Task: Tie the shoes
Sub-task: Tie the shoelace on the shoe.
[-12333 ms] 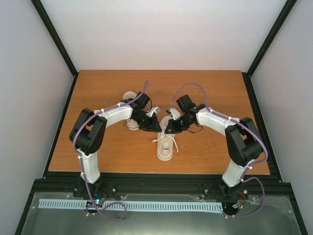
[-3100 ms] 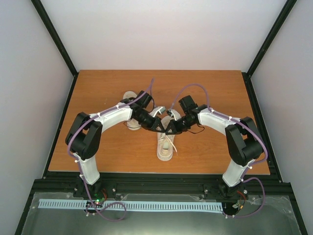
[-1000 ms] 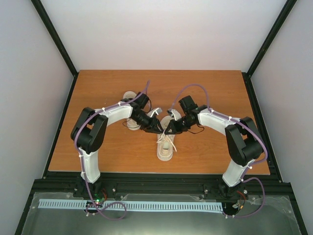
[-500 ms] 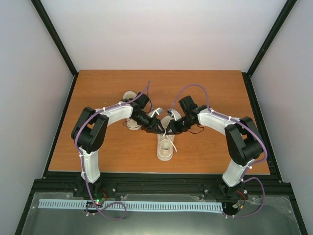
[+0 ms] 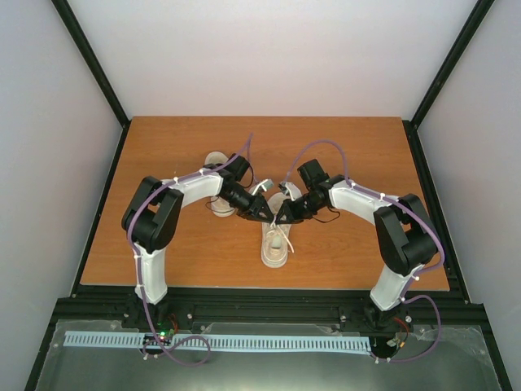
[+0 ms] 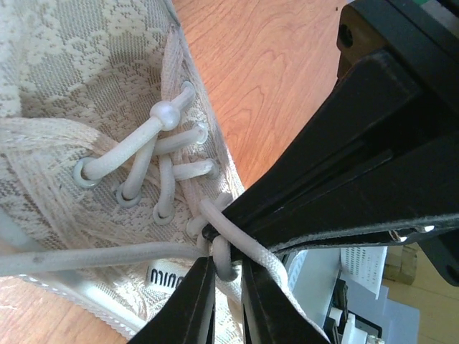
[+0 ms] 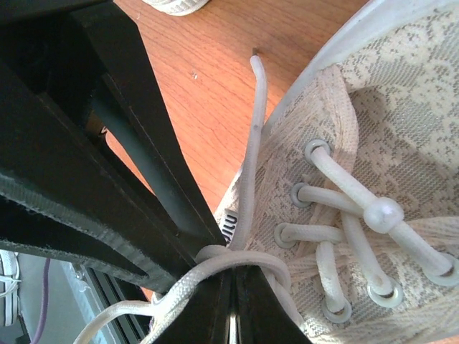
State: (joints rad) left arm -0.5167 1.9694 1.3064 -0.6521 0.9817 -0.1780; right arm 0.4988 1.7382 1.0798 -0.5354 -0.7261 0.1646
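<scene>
The near shoe [image 5: 274, 247], cream with white laces, lies toe away from me; its lace-patterned upper fills the left wrist view [image 6: 86, 79] and the right wrist view [image 7: 401, 107]. The far shoe [image 5: 216, 160] is partly hidden behind my left arm. Both grippers meet tip to tip over the near shoe's top eyelets. My left gripper [image 5: 262, 214] [image 6: 226, 266] is closing on a loop of lace [image 6: 224, 259]. My right gripper [image 5: 281, 217] [image 7: 233, 276] is shut, with the lace [image 7: 240, 256] wound round its tips. A loose lace end [image 7: 256, 107] runs onto the table.
The wooden table [image 5: 342, 147] is framed by black rails [image 5: 260, 295] at its near edge and white walls around it. A white bead [image 6: 166, 115] [image 7: 381, 213] sits on the lacing lower down the shoe.
The two grippers have drawn slightly closer together over the near shoe's laces. The left arm's elbow has shifted a little. The shoes have not moved.
</scene>
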